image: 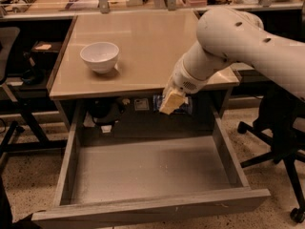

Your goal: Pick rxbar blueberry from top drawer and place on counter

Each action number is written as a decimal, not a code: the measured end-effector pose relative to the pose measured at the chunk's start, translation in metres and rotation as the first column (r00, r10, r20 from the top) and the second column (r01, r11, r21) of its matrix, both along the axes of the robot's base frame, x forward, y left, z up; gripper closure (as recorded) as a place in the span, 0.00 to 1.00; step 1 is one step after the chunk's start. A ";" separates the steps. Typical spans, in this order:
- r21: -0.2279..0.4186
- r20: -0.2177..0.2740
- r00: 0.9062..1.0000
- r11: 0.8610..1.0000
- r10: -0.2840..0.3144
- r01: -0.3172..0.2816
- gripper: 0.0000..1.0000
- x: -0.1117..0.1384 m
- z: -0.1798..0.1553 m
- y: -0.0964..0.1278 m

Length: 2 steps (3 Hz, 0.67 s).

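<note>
The gripper (170,102) under the counter (143,46) edge clasps the rxbar blueberry (185,107) — half hidden.

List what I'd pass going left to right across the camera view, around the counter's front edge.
white bowl on the counter → claw, hanging just below the counter's front edge over the open top drawer, gripping the rxbar blueberry → black office chair at the far right.

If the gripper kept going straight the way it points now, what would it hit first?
Probably the grey floor of the top drawer. The gripper, shut on the rxbar blueberry just under the counter edge, points down and leftward in the view; nothing else shows in that line, though depth is unclear.
</note>
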State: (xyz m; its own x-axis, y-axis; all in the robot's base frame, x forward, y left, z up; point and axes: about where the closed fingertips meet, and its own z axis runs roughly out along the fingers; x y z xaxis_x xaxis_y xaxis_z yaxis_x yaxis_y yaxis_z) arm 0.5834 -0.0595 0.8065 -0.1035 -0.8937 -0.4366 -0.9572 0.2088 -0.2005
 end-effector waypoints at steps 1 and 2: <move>-0.015 0.020 1.000 1.000 -0.004 0.005 1.00 0.030 0.022 -0.007; -0.034 0.045 0.999 0.999 -0.004 0.005 1.00 0.053 0.045 -0.012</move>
